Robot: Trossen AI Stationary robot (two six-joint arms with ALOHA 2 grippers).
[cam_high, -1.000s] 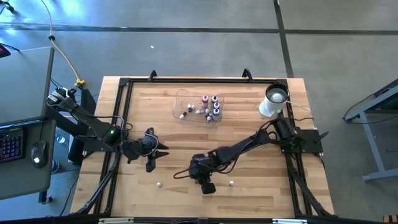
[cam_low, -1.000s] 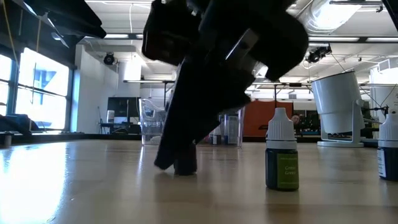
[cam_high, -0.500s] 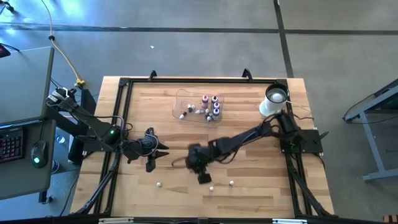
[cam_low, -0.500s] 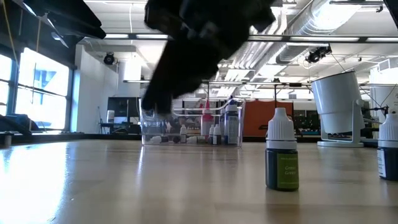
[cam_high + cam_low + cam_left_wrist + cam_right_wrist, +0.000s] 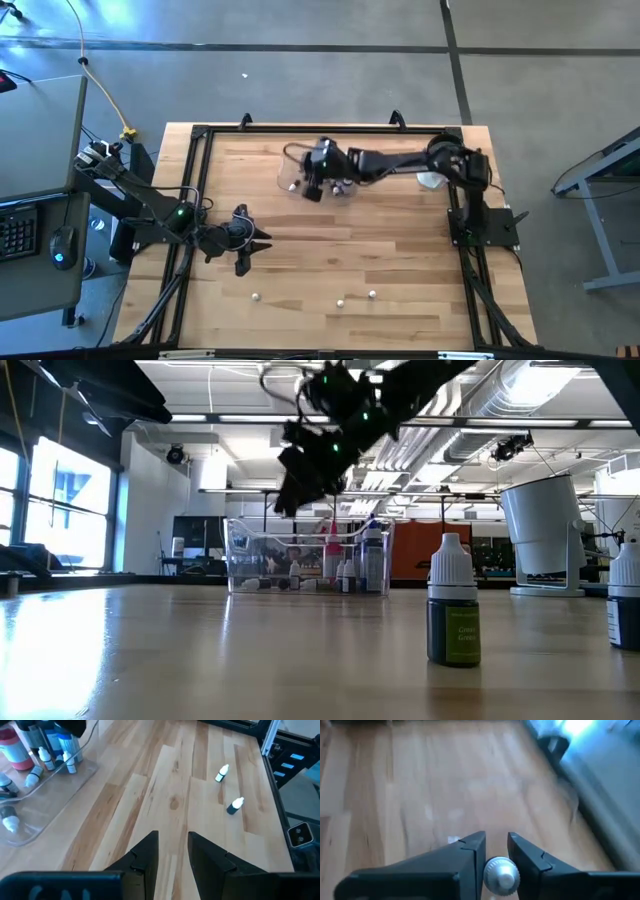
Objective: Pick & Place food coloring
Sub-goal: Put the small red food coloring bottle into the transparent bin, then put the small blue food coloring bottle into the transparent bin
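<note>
My right gripper (image 5: 312,188) (image 5: 496,855) hangs above the clear tray (image 5: 290,160) at the table's far middle, shut on a small food coloring bottle whose ribbed whitish cap (image 5: 502,875) shows between its fingers. Several more bottles stand or lie inside the tray (image 5: 240,560) (image 5: 50,785). Three bottles rest on the wood near the near edge (image 5: 256,296) (image 5: 340,299) (image 5: 372,294). One of them, green, stands upright (image 5: 453,600). My left gripper (image 5: 255,242) (image 5: 173,845) waits open at the table's left. My right gripper pinches the food coloring bottle between its two fingers. Its ribbed cap (image 5: 502,875) faces the wrist camera between the finger bases. The fingers hide the bottle's body. It is lifted clear, high over the tray.
A white round cup (image 5: 432,172) (image 5: 545,535) stands at the far right corner, partly under my right arm. A black frame (image 5: 200,135) borders the table. Bare wood stretches between the tray and the near bottles.
My right gripper has risen from the table near the near edge and swung toward the far edge, ending over the tray with a bottle lifted clear between its fingers. One bottle that it had covered now shows on the wood.
</note>
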